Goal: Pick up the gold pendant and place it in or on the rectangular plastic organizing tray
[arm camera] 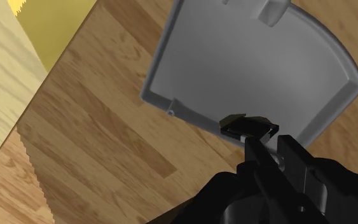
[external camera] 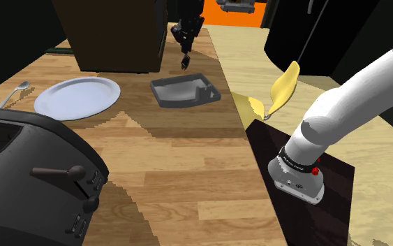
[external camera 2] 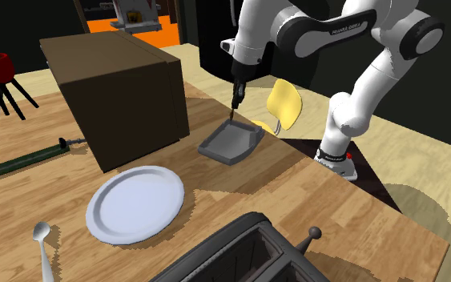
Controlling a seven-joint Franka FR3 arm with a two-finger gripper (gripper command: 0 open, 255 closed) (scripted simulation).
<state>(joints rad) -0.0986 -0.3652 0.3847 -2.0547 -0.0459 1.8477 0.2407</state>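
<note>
Wrist view has the gripper [arm camera: 268,145] closed tight on a small dark pendant [arm camera: 247,129], which hangs in the air just over the rim of the grey tray [arm camera: 247,63]. The tray lies on the wooden worktop [arm camera: 95,140] close to its side edge, near a brown box [external camera 2: 111,88].

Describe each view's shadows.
Shoulder view: a stair-stepped shadow crosses the wooden tabletop near the grey rectangular tray. Second exterior view: jagged shadow on the pale floor. Wrist view: sawtooth shadow on the wood; the small pendant in the jaws renders dark.
</note>
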